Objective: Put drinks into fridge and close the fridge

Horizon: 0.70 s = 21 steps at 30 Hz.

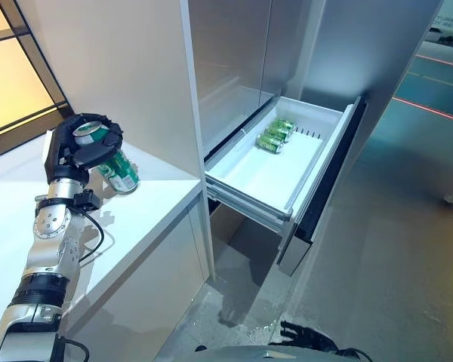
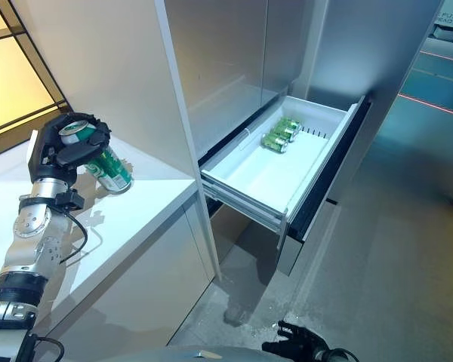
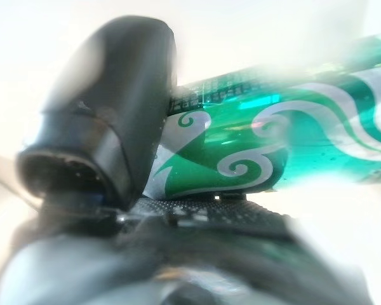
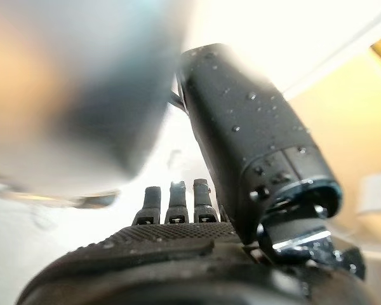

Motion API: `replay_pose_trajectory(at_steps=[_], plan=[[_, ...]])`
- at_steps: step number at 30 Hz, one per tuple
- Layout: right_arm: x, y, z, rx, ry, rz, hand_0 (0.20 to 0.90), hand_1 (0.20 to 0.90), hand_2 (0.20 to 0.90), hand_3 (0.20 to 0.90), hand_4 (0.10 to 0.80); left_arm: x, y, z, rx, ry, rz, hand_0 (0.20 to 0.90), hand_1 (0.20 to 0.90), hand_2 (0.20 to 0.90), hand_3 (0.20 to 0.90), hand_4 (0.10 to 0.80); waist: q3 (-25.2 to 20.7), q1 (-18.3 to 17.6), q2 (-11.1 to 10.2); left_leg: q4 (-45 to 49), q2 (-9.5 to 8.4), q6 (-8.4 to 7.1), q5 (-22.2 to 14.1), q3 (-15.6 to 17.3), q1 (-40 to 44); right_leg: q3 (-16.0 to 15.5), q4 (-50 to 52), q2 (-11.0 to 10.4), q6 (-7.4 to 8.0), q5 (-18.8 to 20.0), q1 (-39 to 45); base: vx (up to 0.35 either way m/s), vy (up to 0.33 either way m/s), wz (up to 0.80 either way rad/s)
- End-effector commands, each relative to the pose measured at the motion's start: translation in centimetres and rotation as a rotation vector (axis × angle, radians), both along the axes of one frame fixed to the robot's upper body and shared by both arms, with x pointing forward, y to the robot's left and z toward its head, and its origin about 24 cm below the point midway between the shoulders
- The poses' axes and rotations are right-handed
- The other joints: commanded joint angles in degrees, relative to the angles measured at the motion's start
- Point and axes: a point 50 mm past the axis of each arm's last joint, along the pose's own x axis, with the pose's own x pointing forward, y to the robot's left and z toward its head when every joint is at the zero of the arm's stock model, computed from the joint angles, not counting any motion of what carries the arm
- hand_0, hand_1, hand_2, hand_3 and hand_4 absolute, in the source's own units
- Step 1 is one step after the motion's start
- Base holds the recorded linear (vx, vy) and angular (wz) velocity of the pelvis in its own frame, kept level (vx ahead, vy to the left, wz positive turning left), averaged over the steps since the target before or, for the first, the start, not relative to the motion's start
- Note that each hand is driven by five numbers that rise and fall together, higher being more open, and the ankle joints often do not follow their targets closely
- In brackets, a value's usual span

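The left hand [image 1: 87, 147] has its fingers curled round a green drinks can [image 1: 119, 173], held tilted just above the white counter [image 1: 147, 207], to the left of the fridge drawer [image 1: 268, 177]. That drawer stands pulled open, with three more green cans [image 1: 275, 135] lying at its back. The right hand [image 4: 197, 241] hangs low, fingers straight and holding nothing. This looks like the carrying step: next the can must travel right, over the drawer's rim, and be set down beside the others before the drawer is pushed shut

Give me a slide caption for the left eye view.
Left hand grips a green can above the counter; drawer open.
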Motion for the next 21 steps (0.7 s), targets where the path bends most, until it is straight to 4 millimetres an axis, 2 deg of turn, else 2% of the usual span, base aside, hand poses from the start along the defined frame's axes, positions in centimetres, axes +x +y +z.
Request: replay_pose_trajectory(at_steps=[1,4,6,9,13,14,16,17,20,21], plan=[[6.1,1.2,3.9,0.021,-0.31,0.084,0.9,0.9,0.9,0.9,0.8,-1.6,-3.1,12.7,0.046,-0.639,-0.158,0.3,0.3,0.3,0.2,0.1,0.0,0.0,2.3,1.3,-2.4,2.39,-10.9,1.1,5.4,-1.0,2.2,-1.6,4.58,4.0,-5.7,0.0,0.0,0.0],[7.7,3.0,6.5,0.154,-0.411,0.137,0.9,0.9,0.9,0.9,0.8,-2.5,-4.3,13.9,0.077,-0.734,-0.227,0.3,0.3,0.3,0.2,0.1,-0.2,-0.5,2.1,1.0,-2.3,2.24,-10.8,1.3,5.5,-1.2,2.2,-1.6,4.51,3.8,-5.8,0.0,0.0,0.0],[8.2,3.4,7.6,0.207,-0.457,0.159,0.9,0.9,0.9,0.9,0.8,-2.9,-4.8,14.4,0.092,-0.771,-0.265,0.3,0.3,0.3,0.2,0.1,-0.3,-0.6,2.1,0.9,-2.27,2.17,-10.7,1.3,5.5,-1.2,2.1,-1.5,4.53,3.8,-5.7,0.0,0.0,0.0],[9.8,4.7,11.4,0.414,-0.54,0.251,0.9,0.9,0.9,0.9,0.8,-3.9,-6.2,15.1,0.128,-0.833,-0.365,0.3,0.3,0.3,0.2,0.1,-0.3,-0.5,2.0,0.7,-2.15,2.04,-10.5,1.4,5.5,-1.3,1.9,-1.4,4.54,3.8,-5.7,-0.019,-0.021,0.0],[12.6,4.5,19.2,0.508,-0.826,0.376,0.9,0.9,0.9,0.9,0.8,-5.1,-7.5,14.3,0.177,-0.858,-0.503,0.3,0.3,0.3,0.2,0.1,-0.2,0.1,1.8,0.6,-1.93,1.82,-10.2,1.5,5.5,-1.5,1.5,-1.2,4.48,4.1,-5.4,-0.033,-0.035,0.0],[13.4,4.4,21.9,0.499,-0.942,0.394,0.9,0.9,0.9,0.9,0.8,-5.3,-7.8,14.0,0.188,-0.86,-0.539,0.3,0.3,0.3,0.2,0.1,-0.1,0.3,1.8,0.5,-1.91,1.86,-10.2,1.5,5.4,-1.4,1.4,-1.1,4.37,4.1,-5.4,-0.034,-0.02,0.0],[14.1,4.6,25.1,0.513,-1.075,0.412,0.9,0.9,0.9,0.9,0.8,-5.5,-8.2,13.6,0.205,-0.855,-0.578,0.3,0.3,0.3,0.2,0.1,-0.1,0.6,2.0,0.5,-1.87,1.91,-10.1,1.4,5.3,-1.2,1.3,-1.0,4.24,4.2,-5.5,-0.01,-0.007,-0.02],[14.5,5.0,27.5,0.524,-1.178,0.432,0.9,0.9,0.9,0.9,0.8,-5.5,-8.4,13.4,0.216,-0.843,-0.613,0.3,0.3,0.3,0.2,0.1,-0.1,0.7,2.1,0.5,-1.88,1.95,-10.1,1.4,5.3,-1.1,1.2,-0.9,4.15,4.2,-5.5,-0.013,-0.011,-0.05],[14.5,6.1,30.8,0.573,-1.31,0.477,0.9,0.9,0.9,0.9,0.8,-5.3,-9.2,13.0,0.223,-0.807,-0.685,0.3,0.3,0.3,0.2,0.1,-0.4,1.1,2.5,0.5,-1.92,2.1,-10.1,1.4,5.2,-1.0,1.0,-0.9,4.03,4.3,-5.4,-0.01,-0.009,-0.05],[14.5,6.4,31.2,0.579,-1.33,0.484,0.9,0.9,0.9,0.9,0.8,-5.2,-9.4,12.9,0.223,-0.796,-0.702,0.3,0.3,0.3,0.2,0.1,-0.5,1.1,2.5,0.6,-1.93,2.13,-10.1,1.4,5.2,-0.9,0.9,-0.9,4.0,4.2,-5.3,0.0,0.0,0.0]])
